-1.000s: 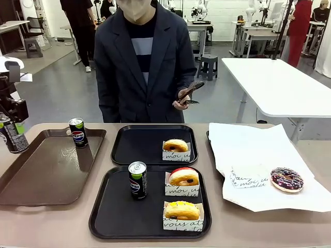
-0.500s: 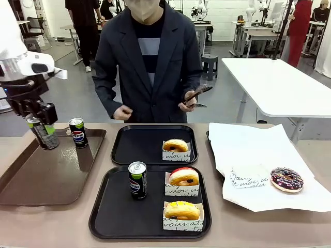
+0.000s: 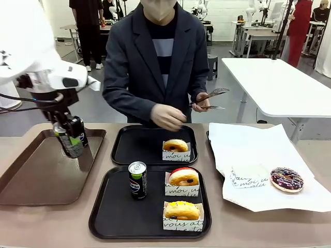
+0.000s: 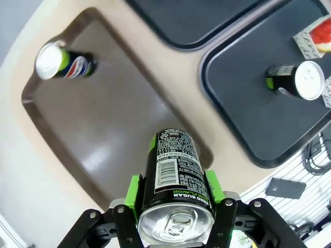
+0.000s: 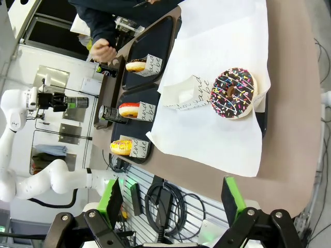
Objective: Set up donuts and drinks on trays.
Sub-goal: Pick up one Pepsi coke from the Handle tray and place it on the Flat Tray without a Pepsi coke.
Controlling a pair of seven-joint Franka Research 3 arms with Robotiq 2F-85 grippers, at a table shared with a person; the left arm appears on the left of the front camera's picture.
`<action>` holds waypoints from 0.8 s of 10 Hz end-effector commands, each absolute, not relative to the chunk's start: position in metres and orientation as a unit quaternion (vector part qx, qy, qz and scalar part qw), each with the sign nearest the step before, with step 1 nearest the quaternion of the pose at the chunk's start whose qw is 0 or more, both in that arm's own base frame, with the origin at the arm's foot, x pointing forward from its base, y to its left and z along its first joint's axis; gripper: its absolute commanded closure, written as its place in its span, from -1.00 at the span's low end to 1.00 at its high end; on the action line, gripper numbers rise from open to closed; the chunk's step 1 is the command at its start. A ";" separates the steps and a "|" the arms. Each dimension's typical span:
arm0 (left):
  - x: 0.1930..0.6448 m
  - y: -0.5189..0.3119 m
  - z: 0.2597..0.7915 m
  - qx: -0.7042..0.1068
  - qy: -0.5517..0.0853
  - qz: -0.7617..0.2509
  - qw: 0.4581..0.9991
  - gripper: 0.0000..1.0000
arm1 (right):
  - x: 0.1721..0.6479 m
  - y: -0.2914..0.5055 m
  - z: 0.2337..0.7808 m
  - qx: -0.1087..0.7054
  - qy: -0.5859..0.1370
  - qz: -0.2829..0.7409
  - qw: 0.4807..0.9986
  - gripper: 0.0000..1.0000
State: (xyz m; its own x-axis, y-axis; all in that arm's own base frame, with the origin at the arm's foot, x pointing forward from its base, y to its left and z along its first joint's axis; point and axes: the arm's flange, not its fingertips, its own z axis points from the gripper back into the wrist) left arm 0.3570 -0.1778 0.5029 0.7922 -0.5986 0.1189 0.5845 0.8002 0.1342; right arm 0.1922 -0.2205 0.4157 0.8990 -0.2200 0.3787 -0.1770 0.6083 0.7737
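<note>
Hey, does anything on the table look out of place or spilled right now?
Nothing is spilled. The one stray is the chocolate ring donut with coloured sprinkles: it lies bare on the large white paper sheet, beside a small printed paper, with a black tray under the sheet.

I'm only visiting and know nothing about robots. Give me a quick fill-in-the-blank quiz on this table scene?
1. The left gripper holds a Pepsi can over the long tray, coloured ____.
2. The near black tray carries ____ donuts.
3. The chocolate-sprinkle donut lies on white ____.
4. The person's hand holds ____.

Missing words: brown; two; paper; tongs.
</note>
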 end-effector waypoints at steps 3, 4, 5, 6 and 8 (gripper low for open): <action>0.366 -0.239 0.482 0.069 -0.072 -0.366 0.925 -0.16 | 0.194 -0.221 0.416 0.451 -0.238 -0.008 0.860 -1.00; 0.366 -0.252 0.479 0.071 -0.069 -0.374 0.922 -0.16 | 0.194 -0.221 0.416 0.451 -0.238 -0.008 0.860 -1.00; 0.366 -0.264 0.476 0.071 -0.073 -0.379 0.920 -0.16 | 0.194 -0.221 0.416 0.451 -0.238 -0.008 0.860 -1.00; 0.371 -0.276 0.475 0.064 -0.083 -0.382 0.918 -0.16 | 0.194 -0.221 0.416 0.451 -0.238 -0.008 0.860 -1.00; 0.386 -0.291 0.472 0.051 -0.089 -0.393 0.914 -0.16 | 0.194 -0.221 0.416 0.451 -0.238 -0.008 0.860 -1.00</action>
